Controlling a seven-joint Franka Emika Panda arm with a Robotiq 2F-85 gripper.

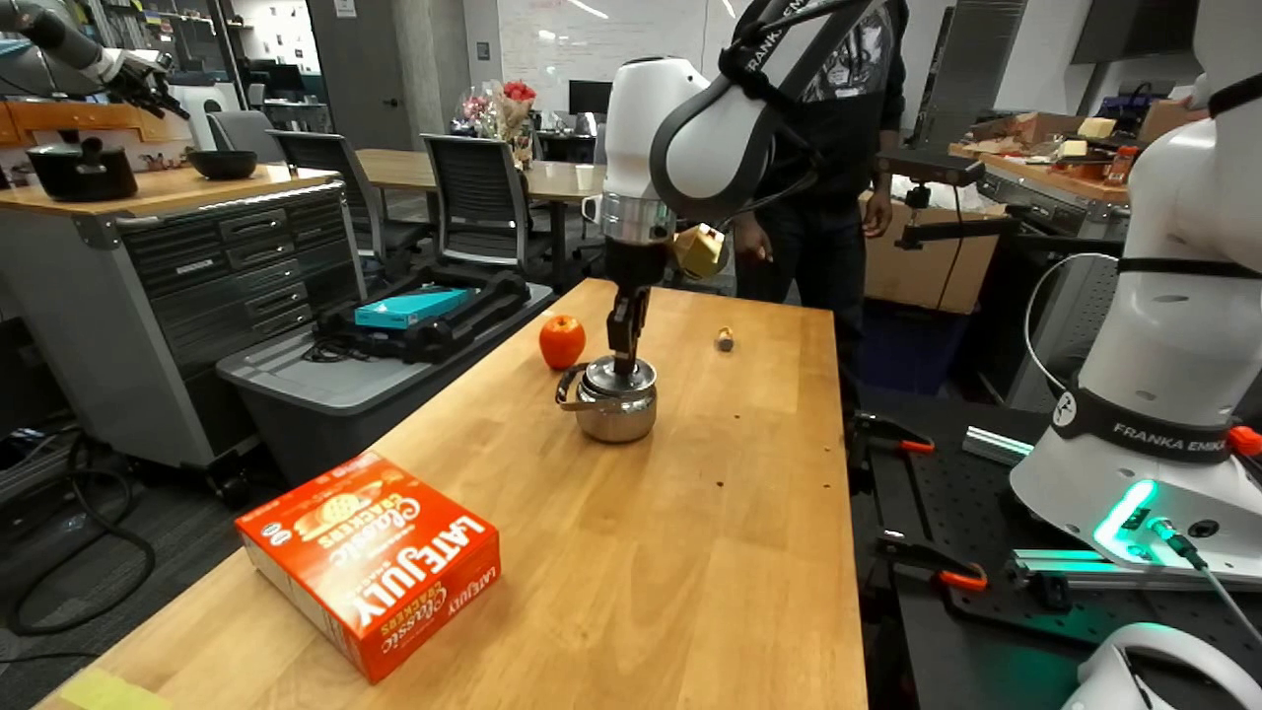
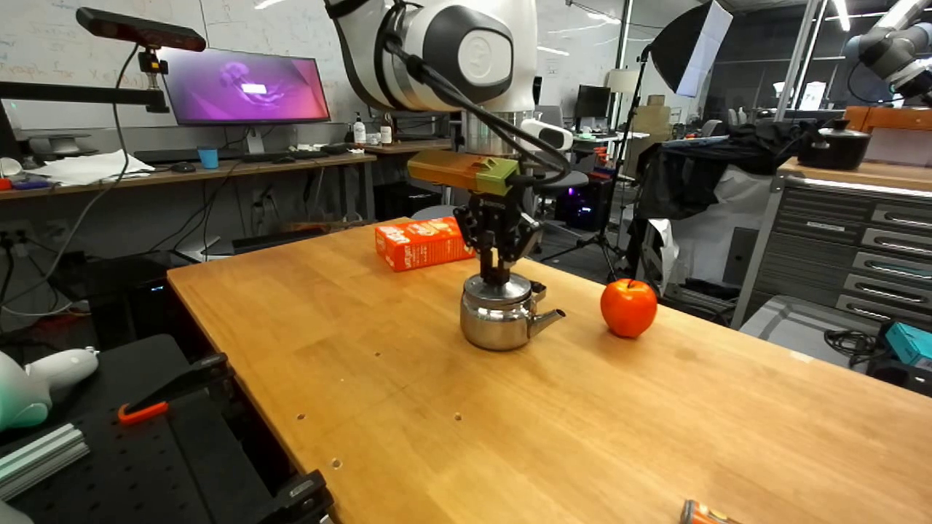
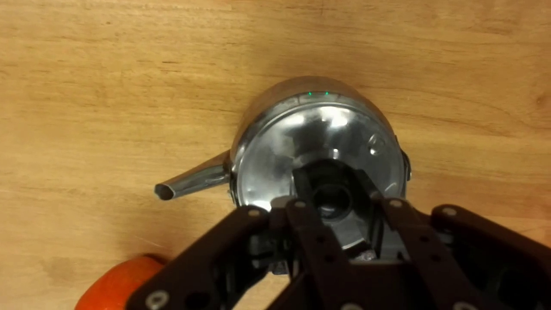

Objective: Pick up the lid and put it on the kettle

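In an exterior view a whiteboard (image 1: 601,59) hangs at the back of the room, and a long wooden table (image 1: 680,562) runs toward it, its honey-coloured top marked with a few small dark spots. A person (image 1: 838,168) in dark clothes stands beyond the table's far end. Off to one side are a grey drawer cabinet (image 1: 197,306), mesh-backed chairs (image 1: 483,197) and a lidded bin (image 1: 325,434). On the wood a cracker box (image 1: 380,552) lies flat — orange-red, well apart from the rest. The pincer (image 2: 495,276) points straight down at the kettle (image 2: 497,326), which stands upright mid-table, near an apple (image 2: 628,308). The lid (image 3: 320,140) is on top of the kettle; the fingers (image 3: 312,232) seem closed on its knob, though dark against dark is hard to read. Smallest is a short cylinder (image 1: 726,340), lying farther along the table.
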